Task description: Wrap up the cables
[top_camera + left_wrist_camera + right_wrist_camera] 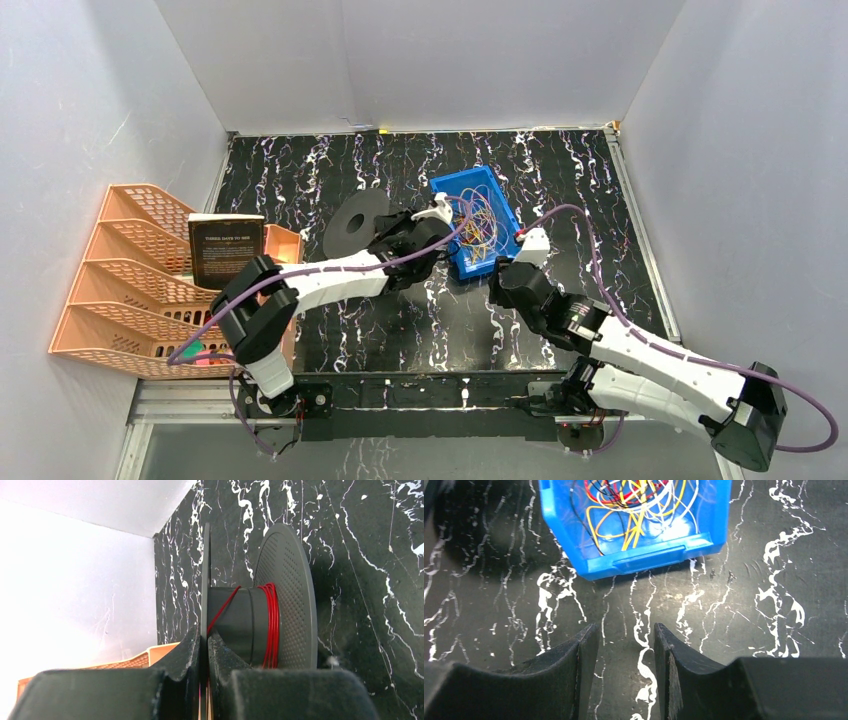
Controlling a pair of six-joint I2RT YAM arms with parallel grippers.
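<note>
**Findings: left gripper [204, 642] clamped on spool [235, 622], right gripper [624, 650] spread before blue bin [649, 560]**

Left wrist view, nearest first. My two dark fingers [186, 652] are pressed together on the thin near flange of the grey spool, which stands on edge between them. Past them a red strand [223, 608] crosses the hub at a slant. It runs from near my fingertips up to several tight red turns stacked against the perforated far flange. A corner of the orange rack [159, 652] shows low on the left. The overhead view shows none of this winding: there the spool is only a dark disc left of the blue bin.

Right wrist view. My jaws stand spread, with the black marbled table [774, 630] showing between them. Just beyond sits the blue bin, its near rim facing me. The cables [634, 510] lie inside in a loose tangle of yellow, red, white and black strands.

Only the overhead view takes in both arms. The left reaches to the spool and the right stops short of the bin's near corner. The orange rack stands against the left wall with a black book [226, 250] in it.
</note>
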